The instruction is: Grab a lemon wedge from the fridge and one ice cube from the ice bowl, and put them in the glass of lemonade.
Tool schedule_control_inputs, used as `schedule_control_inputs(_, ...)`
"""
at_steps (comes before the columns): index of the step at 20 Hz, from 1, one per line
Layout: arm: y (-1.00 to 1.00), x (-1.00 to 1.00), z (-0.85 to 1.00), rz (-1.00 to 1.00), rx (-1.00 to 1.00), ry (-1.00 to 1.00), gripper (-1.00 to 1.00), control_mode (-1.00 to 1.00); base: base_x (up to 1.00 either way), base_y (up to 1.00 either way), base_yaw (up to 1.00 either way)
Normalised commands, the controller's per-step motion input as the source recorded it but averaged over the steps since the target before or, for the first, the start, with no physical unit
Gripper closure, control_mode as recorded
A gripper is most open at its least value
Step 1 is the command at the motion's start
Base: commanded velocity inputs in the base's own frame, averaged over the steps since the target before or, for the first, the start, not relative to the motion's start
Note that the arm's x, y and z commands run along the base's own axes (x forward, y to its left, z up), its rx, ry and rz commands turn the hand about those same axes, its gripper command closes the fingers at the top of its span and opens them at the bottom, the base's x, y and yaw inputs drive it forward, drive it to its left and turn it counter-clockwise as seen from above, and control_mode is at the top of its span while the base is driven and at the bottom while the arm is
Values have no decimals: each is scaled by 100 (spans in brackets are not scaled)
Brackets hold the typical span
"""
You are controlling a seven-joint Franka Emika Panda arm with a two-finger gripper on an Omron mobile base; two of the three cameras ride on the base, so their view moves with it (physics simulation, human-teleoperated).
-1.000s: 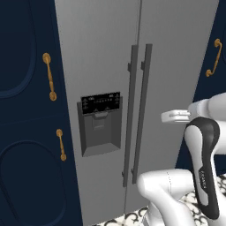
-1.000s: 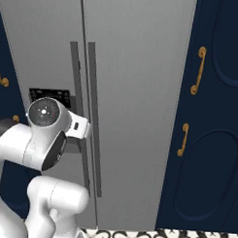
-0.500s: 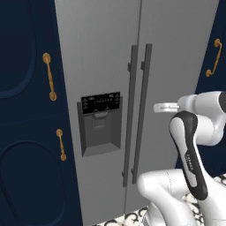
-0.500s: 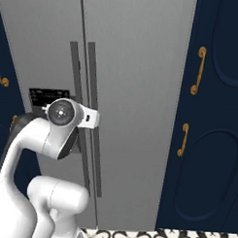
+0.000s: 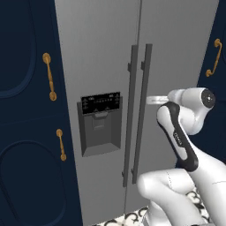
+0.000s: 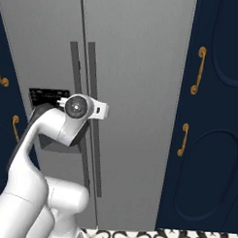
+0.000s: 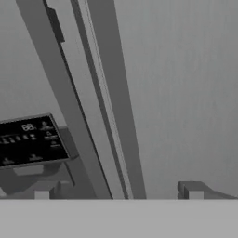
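— Grey steel is what we face: the tall two-door fridge [image 5: 132, 110] with its long dark upright handles [image 5: 140, 110] and black dispenser panel [image 5: 100, 103], both doors shut, navy cabinets with brass handles [image 5: 49, 76] on either side.

— Agreed. Our white two-finger gripper [image 7: 118, 193] has swung in since a second ago; then it hung well to the right of the handles, and we now see it just beside the right-hand one.

— In the hand view we see the finger tips [image 7: 189, 190] set far apart, nothing between them, the two handles rising between.

— We have no sight of the lemon wedge; the closed doors hide whatever is inside.
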Motion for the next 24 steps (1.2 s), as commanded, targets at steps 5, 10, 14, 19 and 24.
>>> schedule_control_inputs(5, 0, 70, 0, 0, 0, 0, -100, -100, 0, 0, 0)
schedule_control_inputs(10, 0, 81, 0, 0, 0, 0, -100, -100, 0, 0, 0)
schedule_control_inputs(14, 0, 72, 0, 0, 0, 0, -100, -100, 0, 0, 0)
schedule_control_inputs(19, -9, 67, 0, 0, 0, 0, -100, -100, 0, 0, 0)
schedule_control_inputs(24, -8, 72, 0, 0, 0, 0, -100, -100, 0, 0, 0)
